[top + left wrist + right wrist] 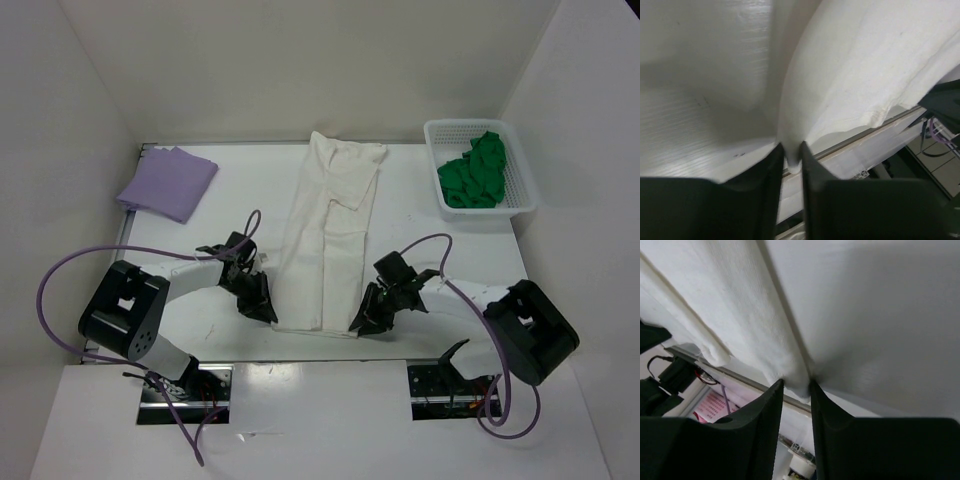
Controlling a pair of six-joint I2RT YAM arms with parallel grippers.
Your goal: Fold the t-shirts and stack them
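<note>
The cream t-shirt (325,230) lies in a long strip mid-table, its long axis running twelve to six. The left gripper (264,302) sits at the shirt's seven o'clock hem corner and the right gripper (366,318) at five. Each is nearly closed, apparently pinching cloth, with both arms stretched low and angled inward.

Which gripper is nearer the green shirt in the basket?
Right. The right gripper pinches the near right corner of the cream shirt, on the side of the green shirt; the left gripper pinches the near left corner, farther off.
</note>
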